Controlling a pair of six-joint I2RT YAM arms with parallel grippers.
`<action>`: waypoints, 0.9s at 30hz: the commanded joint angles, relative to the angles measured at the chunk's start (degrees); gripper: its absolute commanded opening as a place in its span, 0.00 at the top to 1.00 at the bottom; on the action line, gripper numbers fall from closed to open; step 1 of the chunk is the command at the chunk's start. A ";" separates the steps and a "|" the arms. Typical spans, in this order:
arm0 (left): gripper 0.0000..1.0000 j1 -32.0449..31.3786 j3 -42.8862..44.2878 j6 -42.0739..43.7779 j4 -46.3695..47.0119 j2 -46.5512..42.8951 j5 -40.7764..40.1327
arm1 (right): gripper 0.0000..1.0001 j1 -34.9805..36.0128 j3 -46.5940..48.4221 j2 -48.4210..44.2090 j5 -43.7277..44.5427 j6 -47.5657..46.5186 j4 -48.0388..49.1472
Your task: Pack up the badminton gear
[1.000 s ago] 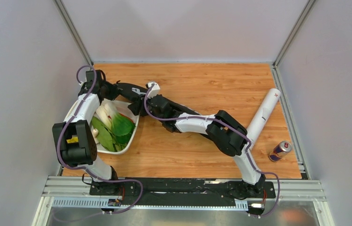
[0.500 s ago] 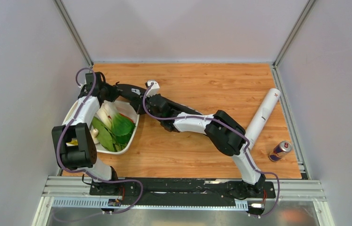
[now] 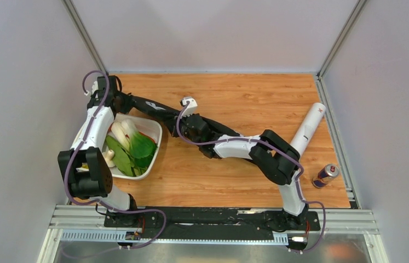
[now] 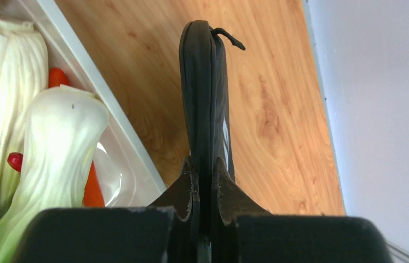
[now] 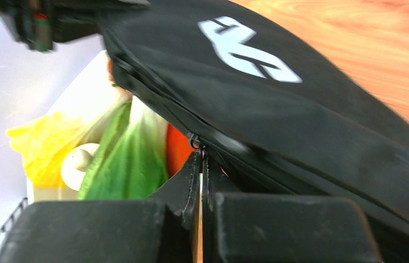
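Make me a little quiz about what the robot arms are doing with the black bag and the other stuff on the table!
1. True or false: the left gripper is shut on the black bag.
2. Which thing lies nearest the drink can? A) the white tube B) the tray of vegetables C) the black bag
3. Fill in: the right gripper is closed at the bag's ____ line.

Key: 1 true; 2 A; 3 zipper.

Black racket bag [image 5: 311, 131] bears a white logo [image 5: 248, 50]; tube [image 3: 307, 134] white.
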 commanded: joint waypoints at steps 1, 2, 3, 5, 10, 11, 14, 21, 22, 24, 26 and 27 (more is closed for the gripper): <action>1.00 0.73 6.19 6.21 -1.51 -2.93 -8.99 | 1.00 -3.67 -6.30 -5.25 4.12 -4.57 -0.25; 1.00 0.72 6.41 6.49 -1.47 -3.21 -9.73 | 1.00 -4.04 -7.68 -6.32 4.11 -4.79 -0.10; 1.00 0.78 6.70 6.66 -0.98 -3.38 -9.98 | 1.00 -4.29 -9.29 -7.40 4.04 -5.11 0.03; 1.00 0.75 6.99 7.11 -0.36 -3.88 -10.69 | 1.00 -4.49 -12.15 -9.84 4.44 -6.32 -0.49; 1.00 0.80 10.31 9.28 -1.40 -4.20 -13.81 | 1.00 -5.04 -19.33 -16.85 8.26 -10.72 -5.23; 1.00 0.79 10.80 9.46 -1.77 -4.27 -14.26 | 1.00 -5.48 -21.03 -17.95 9.32 -10.85 -6.37; 1.00 0.79 12.75 10.11 -2.25 -4.90 -16.76 | 1.00 -7.42 -25.76 -21.93 10.98 -9.35 -9.94; 1.00 0.79 14.28 10.12 -3.32 -5.49 -19.11 | 1.00 -12.92 -35.11 -28.83 18.88 1.37 -22.30; 1.00 0.79 14.58 10.19 -3.88 -5.35 -19.37 | 1.00 -13.79 -36.36 -29.91 19.53 2.29 -23.25; 1.00 0.79 15.17 10.39 -4.67 -4.91 -20.54 | 1.00 -15.54 -38.83 -31.75 19.54 4.08 -24.45; 1.00 0.78 15.73 10.88 -5.04 -4.60 -21.39 | 1.00 -16.91 -41.12 -33.54 20.76 5.33 -25.62; 1.00 0.79 16.20 11.01 -5.17 -4.36 -21.77 | 1.00 -17.80 -42.17 -34.23 21.56 6.13 -26.31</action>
